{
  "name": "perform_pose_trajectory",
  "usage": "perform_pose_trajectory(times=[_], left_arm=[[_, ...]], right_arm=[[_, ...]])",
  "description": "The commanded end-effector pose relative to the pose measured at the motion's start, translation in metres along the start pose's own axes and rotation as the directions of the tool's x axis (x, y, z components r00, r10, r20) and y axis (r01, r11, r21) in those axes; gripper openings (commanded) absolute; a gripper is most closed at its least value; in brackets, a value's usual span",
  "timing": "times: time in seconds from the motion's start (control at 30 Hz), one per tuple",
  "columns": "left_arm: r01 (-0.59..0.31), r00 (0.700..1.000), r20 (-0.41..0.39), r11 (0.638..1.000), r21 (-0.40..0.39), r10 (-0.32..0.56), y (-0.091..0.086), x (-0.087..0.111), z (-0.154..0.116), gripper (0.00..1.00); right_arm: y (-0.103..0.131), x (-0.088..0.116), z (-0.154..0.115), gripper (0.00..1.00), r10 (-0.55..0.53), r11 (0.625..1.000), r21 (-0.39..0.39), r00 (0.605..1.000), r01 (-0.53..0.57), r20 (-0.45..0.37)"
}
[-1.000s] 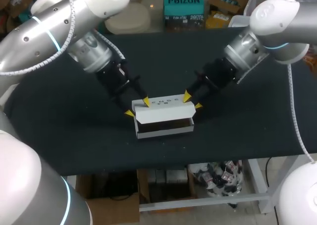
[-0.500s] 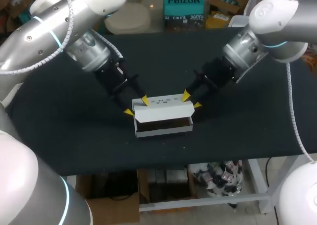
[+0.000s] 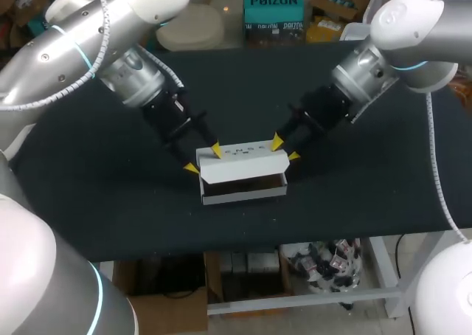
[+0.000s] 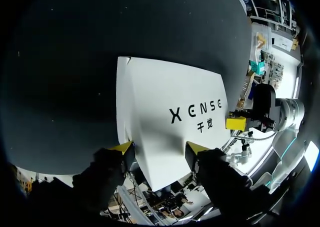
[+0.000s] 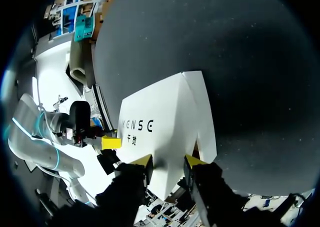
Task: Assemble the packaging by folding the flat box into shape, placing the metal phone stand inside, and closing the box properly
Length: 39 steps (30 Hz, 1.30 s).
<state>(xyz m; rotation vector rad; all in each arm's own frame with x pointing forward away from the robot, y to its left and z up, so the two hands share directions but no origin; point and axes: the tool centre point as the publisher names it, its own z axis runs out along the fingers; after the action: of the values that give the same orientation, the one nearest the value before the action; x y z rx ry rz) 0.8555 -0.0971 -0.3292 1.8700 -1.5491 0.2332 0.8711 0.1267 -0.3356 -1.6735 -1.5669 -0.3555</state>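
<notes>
A white box (image 3: 243,174) lies mid-table with its printed lid tilted over a dark gap along the front; I cannot see what is inside. My left gripper (image 3: 204,160) straddles the box's left end, one yellow tip on top of the lid and one outside against the left side. In the left wrist view the box (image 4: 170,107) fills the space between the left gripper's (image 4: 160,148) fingers, and both touch it. My right gripper (image 3: 286,149) holds the right end. In the right wrist view the box (image 5: 170,117) sits between that gripper's (image 5: 167,161) tips.
The box rests on a black tabletop (image 3: 369,202). The table's front edge runs a short way in front of the box, and both arms slant in from the back corners.
The left arm has shifted very slightly. The box and both grippers stay where they were.
</notes>
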Motion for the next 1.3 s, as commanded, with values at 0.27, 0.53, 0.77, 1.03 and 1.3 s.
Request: perform_pose_trajectory(times=[0.27,0.53,0.77,1.03,1.3], left_arm=[[0.000,1.000,0.002,1.000,-0.001,0.000,-0.0016,0.0039,0.0033,0.80],[0.000,1.000,0.002,1.000,-0.001,0.000,-0.0016,0.0039,0.0033,0.75],[0.000,1.000,0.002,1.000,-0.001,0.000,-0.0016,0.0039,0.0033,0.71],[0.000,1.000,0.002,1.000,-0.001,0.000,-0.0016,0.0039,0.0033,0.61],[0.000,1.000,0.002,1.000,-0.001,0.000,-0.0016,0.0039,0.0033,0.68]], right_arm=[[0.0012,0.0025,0.0014,0.41,-0.001,1.000,0.007,1.000,0.001,0.000],[0.0012,0.0025,0.0014,0.39,-0.001,1.000,0.007,1.000,0.001,0.000],[0.0012,0.0025,0.0014,0.39,-0.001,1.000,0.007,1.000,0.001,0.000],[0.0012,0.0025,0.0014,0.39,-0.001,1.000,0.007,1.000,0.001,0.000],[0.0012,0.0025,0.0014,0.38,-0.001,1.000,0.007,1.000,0.001,0.000]])
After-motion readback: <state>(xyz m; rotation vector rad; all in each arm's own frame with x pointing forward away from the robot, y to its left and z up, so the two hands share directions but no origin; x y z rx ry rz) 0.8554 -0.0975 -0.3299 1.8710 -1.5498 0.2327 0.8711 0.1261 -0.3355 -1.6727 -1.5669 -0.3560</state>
